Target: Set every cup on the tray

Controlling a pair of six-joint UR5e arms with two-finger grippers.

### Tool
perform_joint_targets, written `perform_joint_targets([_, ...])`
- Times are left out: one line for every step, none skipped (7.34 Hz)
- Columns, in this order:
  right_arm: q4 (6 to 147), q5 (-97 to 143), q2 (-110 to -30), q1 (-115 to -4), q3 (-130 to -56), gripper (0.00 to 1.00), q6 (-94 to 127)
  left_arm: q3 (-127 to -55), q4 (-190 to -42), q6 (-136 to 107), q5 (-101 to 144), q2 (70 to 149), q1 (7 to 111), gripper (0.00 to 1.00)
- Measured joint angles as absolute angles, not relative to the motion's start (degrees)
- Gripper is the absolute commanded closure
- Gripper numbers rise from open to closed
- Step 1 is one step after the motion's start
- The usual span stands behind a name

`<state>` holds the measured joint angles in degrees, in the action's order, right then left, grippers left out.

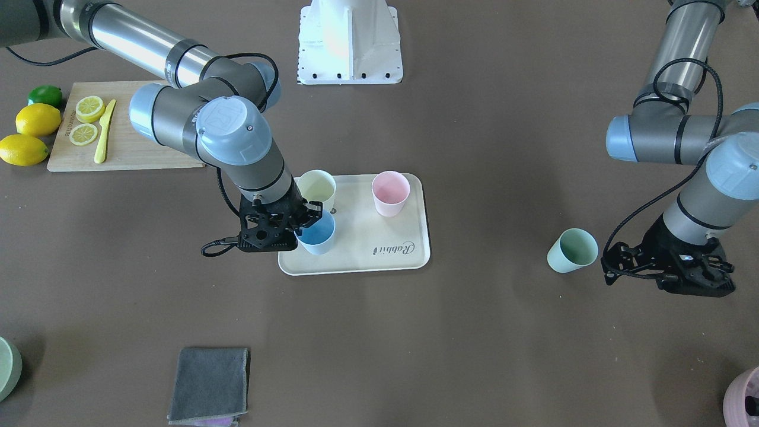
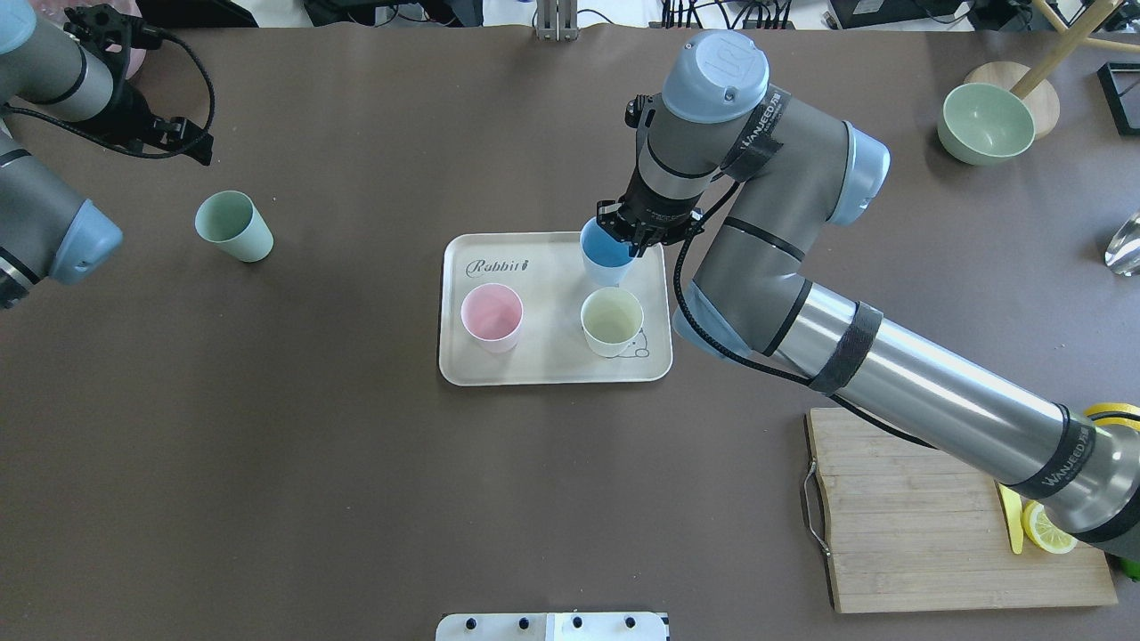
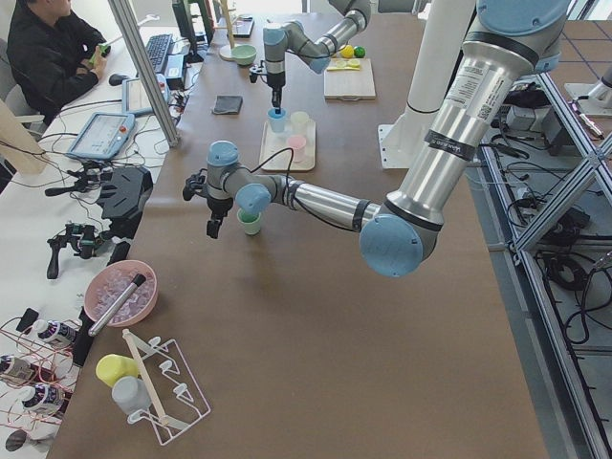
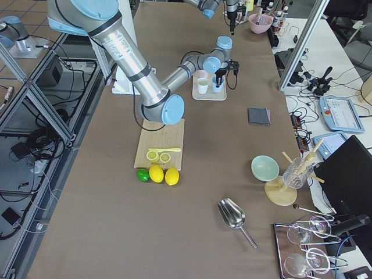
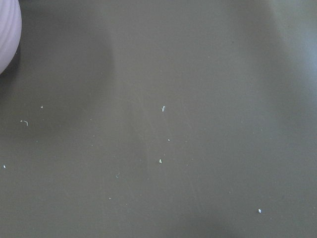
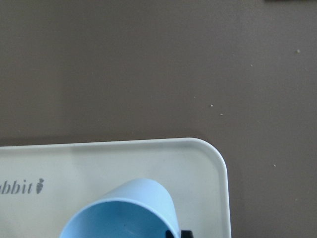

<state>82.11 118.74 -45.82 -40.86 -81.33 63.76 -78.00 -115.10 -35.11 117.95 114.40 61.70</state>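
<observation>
I log left arm (image 1: 652, 139) and right arm (image 2: 935, 405): silver tubes, grey joints, pale blue caps, black cables. Black WANEED straps on right. Left gripper (image 2: 191, 147), right gripper (image 2: 623, 233): black skeletal frames.

Bench (image 1: 474, 332) top is matte dark brown, evenly lit, soft shadows only. White side desk (image 3: 38, 239) runs along one long side, with a seated operator (image 3: 43, 53) and a keyboard (image 3: 156, 53); aluminium post (image 3: 143, 72) stands between desk and bench. Tiled floor (image 4: 35, 180) on the other side, loose cables (image 4: 35, 139) across it.
</observation>
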Motion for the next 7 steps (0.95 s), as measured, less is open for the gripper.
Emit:
perform_joint_targets([81.9, 117.8, -45.6, -40.9, -81.2, 0.01, 64.5, -78.0, -115.1, -35.2, 117.9, 114.4, 61.7, 0.03])
perform_joint_targets([81.8, 116.8, -45.2, -41.1, -80.6, 0.00, 65.6, -78.0, -115.1, -35.2, 117.9, 114.4, 61.7, 0.03])
perform_joint_targets([81.8, 116.0, -44.7, -41.3, -80.0, 0.00, 66.2, -78.1, -115.4, -35.2, 117.9, 114.3, 61.5, 0.03])
perform_joint_targets([81.8, 115.7, -44.3, -41.9, -79.8, 0.00, 66.6, -78.3, -116.2, -35.4, 118.0, 113.9, 61.4, 0.03])
perform_joint_targets([81.9, 116.3, -43.9, -43.1, -79.8, 0.00, 66.7, -79.3, -117.2, -35.6, 118.9, 112.9, 61.2, 0.03])
perform_joint_targets([82.0, 117.6, -43.6, -44.4, -80.1, 0.00, 66.7, -81.0, -117.7, -35.8, 121.1, 111.2, 61.2, 0.03])
perform_joint_targets([82.2, 119.0, -43.6, -45.6, -80.4, 0.00, 66.7, -82.5, -117.9, -35.9, 122.5, 109.7, 61.1, 0.03])
